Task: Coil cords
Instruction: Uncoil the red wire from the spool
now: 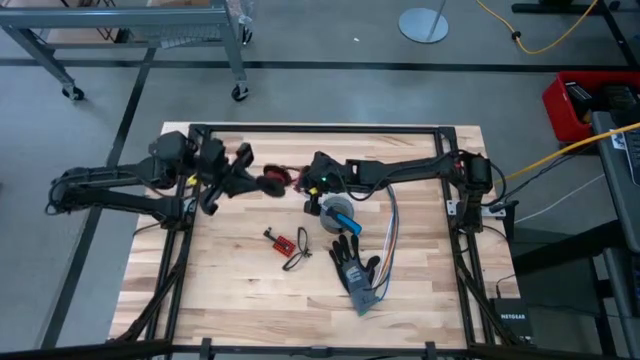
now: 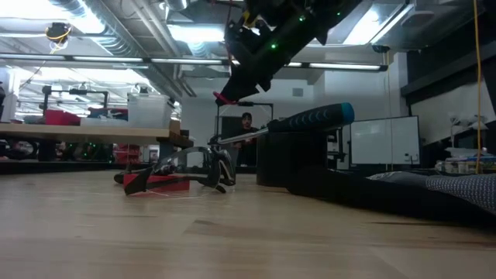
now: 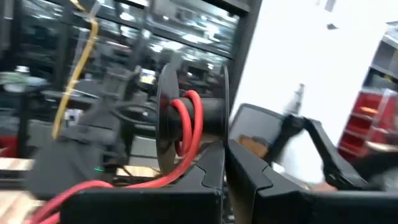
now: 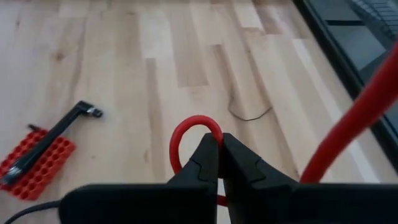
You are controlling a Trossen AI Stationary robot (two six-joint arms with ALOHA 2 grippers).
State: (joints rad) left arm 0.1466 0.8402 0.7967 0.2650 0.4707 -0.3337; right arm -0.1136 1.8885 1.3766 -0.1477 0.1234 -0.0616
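Note:
A black spool [image 3: 189, 115] carries a few turns of red cord [image 3: 186, 124]; in the high view it hangs above the table's far middle [image 1: 272, 183]. My left gripper [image 1: 250, 180] is shut on the spool from the left. My right gripper [image 1: 303, 186] comes from the right and is shut on the red cord just beside the spool; the low view shows it raised above the table [image 2: 229, 97]. From the spool the cord runs off toward my right gripper, and a second stretch of it [image 4: 360, 118] passes that gripper's side. My left gripper pinches the rim of one spool flange [image 3: 224, 142] between its two shut fingers, which lie about level and come from the table's left. The spool stands on edge, lifted clear of the table. My right gripper pinches the red cord at a small loop [image 4: 194, 127] that stands out beyond its fingertips. The fingers slant down from the table's right. The cord is clear of the table.
Below the grippers lie a grey tape roll [image 1: 337, 213], a black glove [image 1: 355, 270], multicoloured ribbon wires [image 1: 390, 240], a small red board [image 1: 283, 240], glasses [image 1: 298, 258] and a screwdriver [image 2: 310, 118]. Bare wood shows at the table's near left [image 1: 220, 290].

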